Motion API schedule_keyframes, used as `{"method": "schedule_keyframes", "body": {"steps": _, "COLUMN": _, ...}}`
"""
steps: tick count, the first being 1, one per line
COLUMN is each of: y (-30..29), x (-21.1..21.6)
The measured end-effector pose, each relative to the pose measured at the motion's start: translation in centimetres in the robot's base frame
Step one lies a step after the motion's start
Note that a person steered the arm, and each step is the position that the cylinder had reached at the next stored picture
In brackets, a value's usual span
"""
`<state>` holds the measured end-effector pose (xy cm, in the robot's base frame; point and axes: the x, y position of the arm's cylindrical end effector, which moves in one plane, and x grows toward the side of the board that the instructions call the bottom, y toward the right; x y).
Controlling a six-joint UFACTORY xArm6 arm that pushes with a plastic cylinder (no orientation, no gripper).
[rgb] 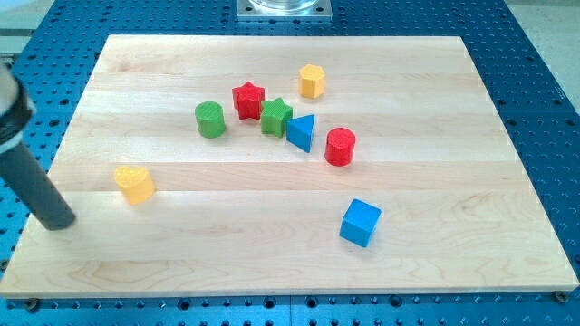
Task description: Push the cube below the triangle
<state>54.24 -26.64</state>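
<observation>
Now at lower left of the frame, my tip [56,223], on the board edge [272,285], near the yellow heart [135,183]; no fingers to open or close. Blue cube [361,222] at lower right of centre, well apart, below the blue triangle [302,132].

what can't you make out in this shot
- Rod: its upper part and the arm are cut off by the view's left edge.
- My tip: sits at the board's left edge, far left of the blue cube; actual contact with the wood cannot be told.
- Green star: touching the blue triangle or red star? Gaps too small to tell.
- Metal mount: cut off by the top edge.
</observation>
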Motion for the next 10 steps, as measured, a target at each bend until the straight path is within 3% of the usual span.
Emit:
{"method": "schedule_keyframes", "body": {"steps": 2, "y": 9.8, "x": -2.4}}
{"method": "schedule_keyframes", "body": {"steps": 3, "y": 11.4, "x": -7.5}}
{"method": "schedule_keyframes", "body": {"steps": 4, "y": 11.4, "x": -8.4}}
{"method": "schedule_keyframes", "body": {"steps": 6, "y": 15.0, "x": 4.5}}
{"method": "schedule_keyframes", "body": {"steps": 7, "y": 16.9, "x": 7.6}}
{"method": "schedule_keyframes", "body": {"steps": 10, "y": 27.2, "x": 7.6}}
